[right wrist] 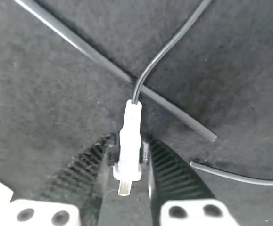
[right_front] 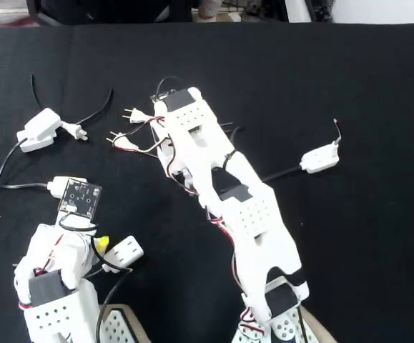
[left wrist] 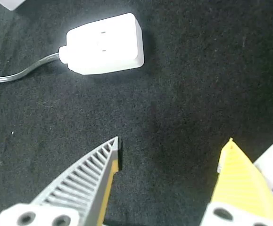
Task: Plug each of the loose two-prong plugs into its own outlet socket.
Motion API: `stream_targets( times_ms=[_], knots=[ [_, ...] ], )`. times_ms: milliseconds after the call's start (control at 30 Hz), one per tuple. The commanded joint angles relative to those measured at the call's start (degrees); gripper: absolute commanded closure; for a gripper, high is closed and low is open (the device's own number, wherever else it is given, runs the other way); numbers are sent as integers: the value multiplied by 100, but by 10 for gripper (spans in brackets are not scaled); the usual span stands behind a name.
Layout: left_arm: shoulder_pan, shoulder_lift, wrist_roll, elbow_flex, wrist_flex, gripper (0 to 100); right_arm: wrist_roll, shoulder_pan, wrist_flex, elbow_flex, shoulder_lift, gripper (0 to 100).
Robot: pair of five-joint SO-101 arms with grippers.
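A black cloth (right_front: 364, 257) lies spread flat beneath everything.

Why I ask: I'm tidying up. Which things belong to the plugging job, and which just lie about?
Job: held plug in right pincer; two plugs beside that arm; far-left plug; outlet socket ahead of left pincer; far-right socket.
Lying about: black cloth; arm base plate.
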Motion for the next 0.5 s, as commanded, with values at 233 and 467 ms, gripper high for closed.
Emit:
stream_targets(
  times_ms=[233,467],
  knots=[
    [57,-44,-18,-48,35,668,176,-70,185,-215,242,913],
    [66,-44,-18,-48,35,668,158,-53,202,-497,268,825]
  ],
)
